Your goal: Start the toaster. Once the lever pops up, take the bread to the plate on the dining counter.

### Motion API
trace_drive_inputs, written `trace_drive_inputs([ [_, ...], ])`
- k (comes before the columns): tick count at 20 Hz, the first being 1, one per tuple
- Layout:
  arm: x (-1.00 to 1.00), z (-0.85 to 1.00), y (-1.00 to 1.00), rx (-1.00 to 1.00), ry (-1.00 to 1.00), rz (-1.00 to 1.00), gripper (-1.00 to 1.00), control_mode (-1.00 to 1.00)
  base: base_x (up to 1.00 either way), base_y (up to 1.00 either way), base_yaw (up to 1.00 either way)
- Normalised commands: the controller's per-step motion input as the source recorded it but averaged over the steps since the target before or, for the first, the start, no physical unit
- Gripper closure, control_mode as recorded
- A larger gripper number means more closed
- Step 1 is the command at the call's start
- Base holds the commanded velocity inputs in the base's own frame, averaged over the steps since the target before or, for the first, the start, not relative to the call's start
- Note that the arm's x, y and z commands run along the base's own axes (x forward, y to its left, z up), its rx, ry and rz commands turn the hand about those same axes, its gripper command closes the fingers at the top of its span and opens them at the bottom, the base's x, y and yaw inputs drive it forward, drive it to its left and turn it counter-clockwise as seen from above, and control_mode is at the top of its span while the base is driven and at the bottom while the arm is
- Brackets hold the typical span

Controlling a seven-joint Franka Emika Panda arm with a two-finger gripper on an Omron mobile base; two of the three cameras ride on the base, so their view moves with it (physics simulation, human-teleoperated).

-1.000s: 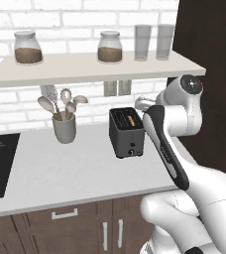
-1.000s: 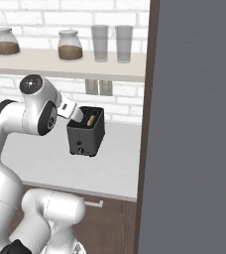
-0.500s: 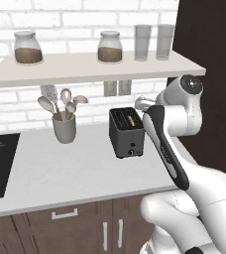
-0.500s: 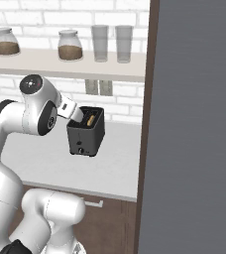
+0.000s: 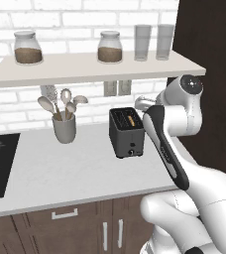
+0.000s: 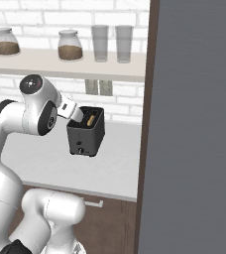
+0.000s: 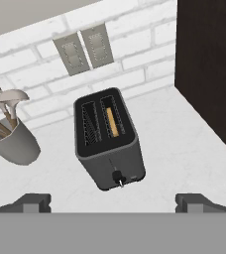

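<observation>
My gripper (image 7: 113,201) hangs wide open and empty above the toaster (image 7: 110,139), its 2 fingertips (image 7: 31,201) spread far apart at the edges of the hand view, so I judge I am lining up for the front face. The toaster stands on the counter (image 5: 75,168) near the brick wall, narrow front toward me. The bread (image 7: 112,121) sits deep in 1 slot, upright. The lever (image 7: 111,164) is hard to make out above the small knob (image 7: 117,175).
</observation>
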Motion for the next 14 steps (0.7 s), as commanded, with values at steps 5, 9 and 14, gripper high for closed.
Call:
trace_drive_inputs([
  [5,0.00,0.00,0.00,0.00,0.00,0.00,-1.00,-1.00,0.00,0.00,0.00],
  [9,0.00,0.00,0.00,0.00,0.00,0.00,-1.00,-1.00,0.00,0.00,0.00],
  [14,0.00,0.00,0.00,0.00,0.00,0.00,-1.00,-1.00,0.00,0.00,0.00],
])
